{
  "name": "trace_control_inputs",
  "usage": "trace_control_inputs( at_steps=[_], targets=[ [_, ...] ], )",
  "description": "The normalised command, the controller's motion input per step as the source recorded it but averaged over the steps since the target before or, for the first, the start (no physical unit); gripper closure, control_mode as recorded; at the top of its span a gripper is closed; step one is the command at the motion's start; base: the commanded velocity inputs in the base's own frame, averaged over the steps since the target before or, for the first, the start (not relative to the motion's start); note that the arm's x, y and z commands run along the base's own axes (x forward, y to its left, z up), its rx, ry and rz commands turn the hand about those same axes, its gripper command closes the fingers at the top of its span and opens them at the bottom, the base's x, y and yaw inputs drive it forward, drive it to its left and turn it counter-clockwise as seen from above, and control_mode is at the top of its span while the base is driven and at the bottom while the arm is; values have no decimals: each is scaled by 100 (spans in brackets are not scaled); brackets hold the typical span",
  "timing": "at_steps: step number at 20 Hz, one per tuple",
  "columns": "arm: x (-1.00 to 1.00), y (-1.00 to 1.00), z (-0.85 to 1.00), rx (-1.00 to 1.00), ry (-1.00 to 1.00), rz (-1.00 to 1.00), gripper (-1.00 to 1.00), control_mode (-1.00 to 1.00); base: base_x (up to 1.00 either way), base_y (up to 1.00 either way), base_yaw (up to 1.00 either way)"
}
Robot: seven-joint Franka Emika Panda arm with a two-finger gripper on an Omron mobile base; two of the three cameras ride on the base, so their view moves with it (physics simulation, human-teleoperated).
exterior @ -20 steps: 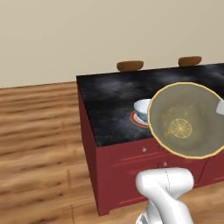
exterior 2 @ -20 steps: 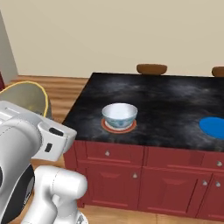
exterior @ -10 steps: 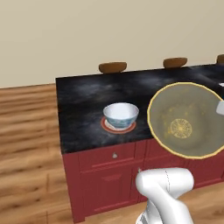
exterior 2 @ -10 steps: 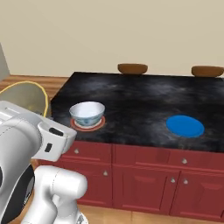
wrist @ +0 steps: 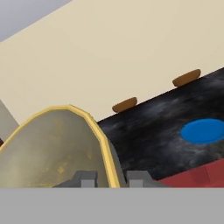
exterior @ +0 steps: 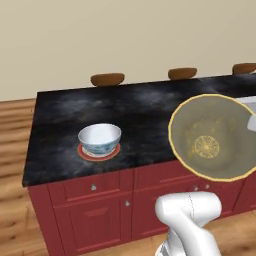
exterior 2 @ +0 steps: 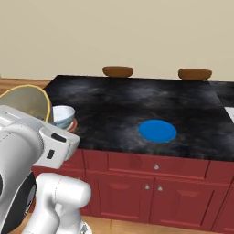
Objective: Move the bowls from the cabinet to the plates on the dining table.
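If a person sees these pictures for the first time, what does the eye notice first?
First the large olive-tan bowl, tilted in the air before the camera, its rim between the jaws. Then the white patterned bowl on the orange-red plate near the left end of the black dining table, and the bare blue plate further right.

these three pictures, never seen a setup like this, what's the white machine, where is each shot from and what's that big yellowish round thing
The white machine is a robot arm on a driving base, in a rendered kitchen. Two pictures come from cameras on the base, behind the arm to its left and right. The third comes from a camera on the hand, looking along the end effector.

The yellowish round thing is an olive-tan bowl, tipped on its side, its rim clamped between the end effector's two fingers.

Ahead stands a dining table with a black stone top and red drawers. On it a white patterned bowl sits on an orange-red plate, and a blue plate lies bare. Brown stools stand behind.
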Motion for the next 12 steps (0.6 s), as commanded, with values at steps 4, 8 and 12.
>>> trace_control_inputs(
  at_steps=[4,8,12],
  targets=[
    [0,0,0,0,0,0,100,100,33,-69,0],
    [0,0,0,0,0,0,100,100,32,-68,0],
    [0,0,0,0,0,0,100,100,32,-67,0]
  ],
)
